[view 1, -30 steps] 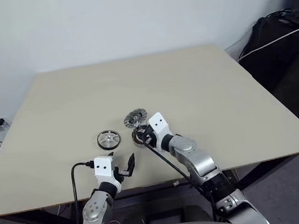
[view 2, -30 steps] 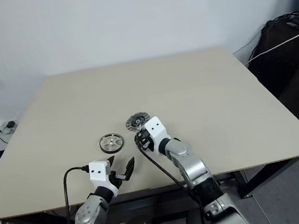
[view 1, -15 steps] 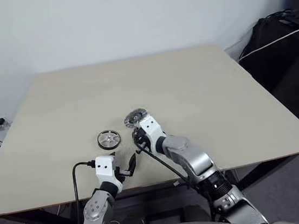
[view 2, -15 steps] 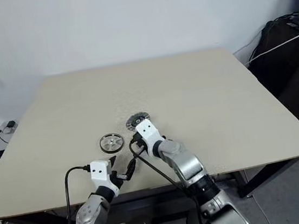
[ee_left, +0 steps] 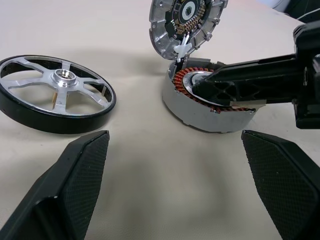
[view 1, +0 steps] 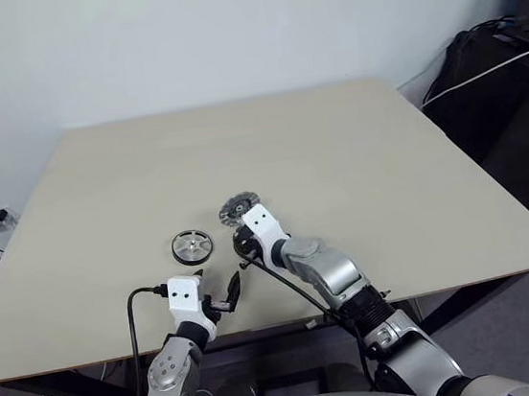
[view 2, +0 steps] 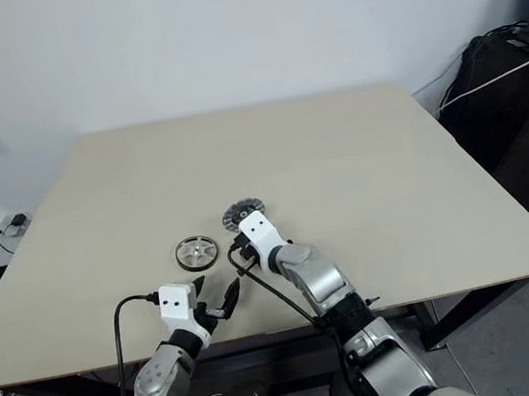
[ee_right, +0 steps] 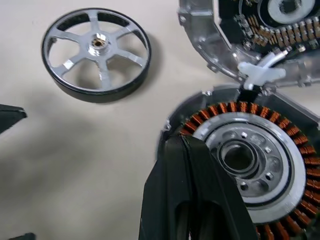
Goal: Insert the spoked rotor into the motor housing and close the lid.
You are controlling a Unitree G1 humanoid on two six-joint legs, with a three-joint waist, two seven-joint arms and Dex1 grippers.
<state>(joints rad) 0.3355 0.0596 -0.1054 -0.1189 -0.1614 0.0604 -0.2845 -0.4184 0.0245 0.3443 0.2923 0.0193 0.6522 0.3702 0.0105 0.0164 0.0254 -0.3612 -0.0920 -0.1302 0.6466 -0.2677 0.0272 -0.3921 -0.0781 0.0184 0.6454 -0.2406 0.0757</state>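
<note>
The rotor [ee_left: 55, 97] lies flat on the beige worktop [view 1: 337, 160], spokes up, dark rim all round, and nothing touches it. Beside it, toward the robot's right, sits the housing [ee_right: 250, 160] with its ring of copper windings around a silvery centre. The lid [ee_left: 186, 22] stands tilted up at the far edge of the housing, joined to it by a small white piece, its inner face with dark gaps turned toward the robot. In the left eye view the lid [view 1: 238, 207] shows just beyond the right arm's white wrist block.

The right gripper [ee_right: 192, 165] has its fingers pressed together with nothing between them; their tips lie over the housing's near rim and windings, and I cannot tell whether they touch. The left gripper [ee_left: 180, 175] hangs near the worktop's front edge, short of both discs, its fingers [ee_left: 82, 165] spread wide and holding nothing.
</note>
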